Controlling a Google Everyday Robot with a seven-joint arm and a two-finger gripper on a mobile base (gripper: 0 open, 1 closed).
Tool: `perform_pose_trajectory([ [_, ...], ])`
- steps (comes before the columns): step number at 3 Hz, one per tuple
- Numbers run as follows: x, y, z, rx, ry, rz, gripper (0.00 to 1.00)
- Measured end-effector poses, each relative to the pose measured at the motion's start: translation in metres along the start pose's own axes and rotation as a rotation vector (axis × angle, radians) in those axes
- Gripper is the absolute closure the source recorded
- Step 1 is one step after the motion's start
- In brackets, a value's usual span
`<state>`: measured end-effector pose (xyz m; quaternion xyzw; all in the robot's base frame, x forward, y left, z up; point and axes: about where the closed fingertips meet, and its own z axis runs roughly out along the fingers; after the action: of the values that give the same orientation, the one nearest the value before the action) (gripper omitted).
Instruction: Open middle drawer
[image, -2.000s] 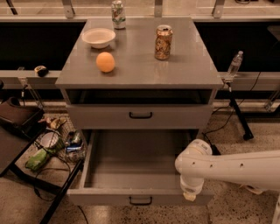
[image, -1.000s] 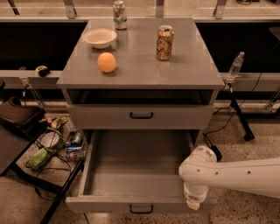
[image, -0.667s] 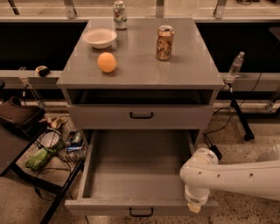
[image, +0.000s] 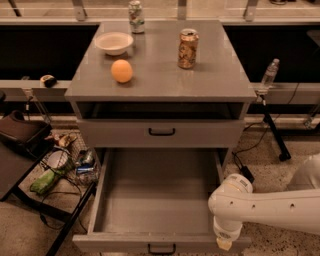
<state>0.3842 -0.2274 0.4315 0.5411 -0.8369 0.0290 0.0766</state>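
Note:
The middle drawer (image: 155, 200) is a grey, wide, shallow tray, pulled far out of the cabinet towards me and empty inside. Its front panel (image: 115, 243) lies along the bottom edge of the view, with a small black bar handle (image: 161, 248) at its centre. My gripper (image: 223, 243) points down at the right end of that front panel, at the end of my white arm (image: 270, 210), which comes in from the right. The grey drawer above (image: 200, 134) is closed and has its own black handle (image: 161, 132).
On the cabinet top (image: 220, 75) stand an orange (image: 121, 70), a white bowl (image: 114, 42), a brown can (image: 188, 48) and a second can (image: 135, 10). A wire basket with clutter (image: 67, 162) and a dark bag (image: 20, 132) sit at the left. A water bottle (image: 270, 73) and a black stand leg (image: 274, 132) are at the right.
The middle drawer has slid further out towards me. My gripper and arm have moved the same way with its front panel, down and a little right in the view.

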Motion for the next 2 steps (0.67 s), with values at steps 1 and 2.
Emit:
perform_pose_trajectory([
  [1,0.0052,0.0078,0.0015,-0.007,0.001,0.008,1.00],
  [2,0.0102,0.0156,0.0034,-0.014,0.002,0.015,1.00],
])
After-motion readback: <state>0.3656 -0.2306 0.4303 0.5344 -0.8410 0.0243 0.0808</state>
